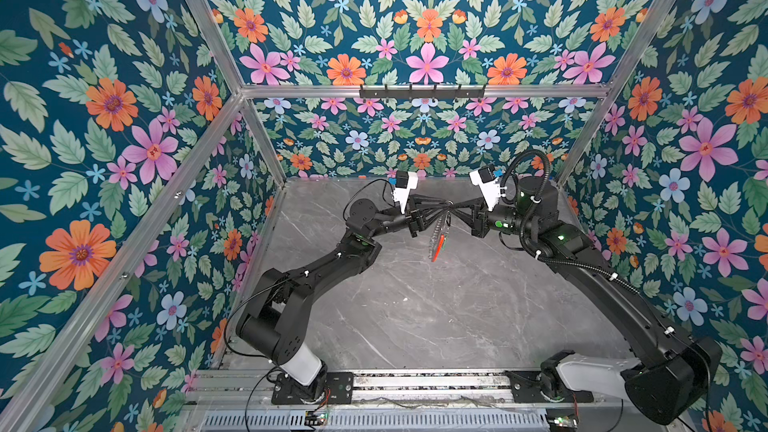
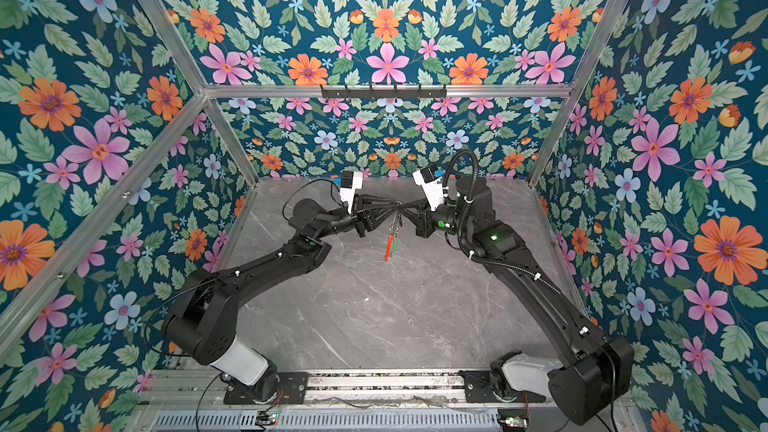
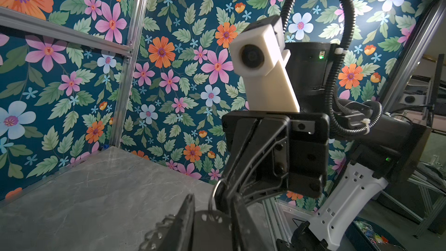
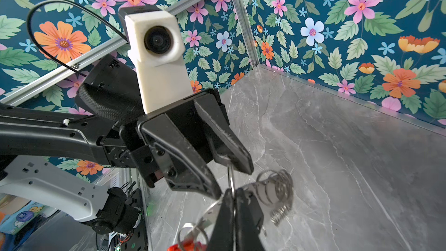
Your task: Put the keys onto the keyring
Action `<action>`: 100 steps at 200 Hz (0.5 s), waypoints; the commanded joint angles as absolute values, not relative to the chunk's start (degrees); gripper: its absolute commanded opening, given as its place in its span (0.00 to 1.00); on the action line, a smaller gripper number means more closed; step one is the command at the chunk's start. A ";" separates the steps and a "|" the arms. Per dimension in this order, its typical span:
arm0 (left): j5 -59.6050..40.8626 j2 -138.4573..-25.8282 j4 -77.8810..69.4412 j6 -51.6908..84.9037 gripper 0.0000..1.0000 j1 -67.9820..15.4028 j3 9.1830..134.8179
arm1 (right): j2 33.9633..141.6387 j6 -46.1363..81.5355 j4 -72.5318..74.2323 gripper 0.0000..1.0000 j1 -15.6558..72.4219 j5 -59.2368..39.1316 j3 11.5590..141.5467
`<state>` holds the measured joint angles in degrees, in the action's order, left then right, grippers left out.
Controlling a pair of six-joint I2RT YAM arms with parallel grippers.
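Note:
The keyring hangs edge-on above the middle of the table, its red-orange arc lowest. My right gripper is shut on the grey hoop where silver split rings fringe it. My left gripper faces it tip to tip, its fingers apart on either side of one thin split ring. In the left wrist view the left gripper stands open with the dark holed hoop between its fingers. A green speck sits by the red arc. I cannot make out the keys.
The grey marble table lies under both arms. A black hook rail hangs on the back bar. Floral walls and aluminium posts close the cell on three sides. A bin of small coloured things stands outside the cell.

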<state>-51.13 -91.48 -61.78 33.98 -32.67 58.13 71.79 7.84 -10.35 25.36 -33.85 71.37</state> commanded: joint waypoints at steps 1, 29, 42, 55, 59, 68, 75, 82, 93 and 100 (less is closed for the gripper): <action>-52.92 -90.18 -62.79 30.63 0.29 -32.02 57.76 | 71.46 2.66 -13.94 0.00 25.36 -32.50 72.85; -55.84 -87.23 -52.47 20.63 0.27 -31.31 57.88 | 71.70 -2.76 -20.81 0.00 25.38 -31.14 74.60; -57.63 -86.26 -44.73 13.77 0.25 -31.38 59.11 | 71.96 -4.94 -22.96 0.00 25.58 -30.37 75.17; -59.05 -86.08 -37.95 8.84 0.23 -31.39 60.79 | 72.20 -6.76 -24.56 0.00 26.10 -29.50 75.73; -59.48 -86.11 -36.48 7.94 0.23 -31.38 61.25 | 72.17 -7.18 -24.83 0.00 26.26 -29.40 75.78; -60.68 -86.42 -34.48 7.01 0.22 -31.46 62.22 | 72.44 -7.84 -25.63 0.00 26.64 -29.44 76.09; -61.51 -86.68 -34.02 7.26 0.21 -31.46 62.81 | 72.67 -8.29 -26.16 0.00 27.05 -29.45 76.39; -62.24 -87.13 -34.04 7.80 0.21 -31.46 63.33 | 72.95 -8.60 -26.79 0.00 27.39 -29.53 76.78; -63.32 -87.81 -34.32 8.77 0.21 -31.64 64.11 | 73.27 -8.79 -27.40 0.00 27.76 -29.70 77.23; -63.70 -88.17 -34.66 9.25 0.20 -31.77 64.46 | 73.30 -8.79 -27.42 0.00 27.93 -29.86 77.34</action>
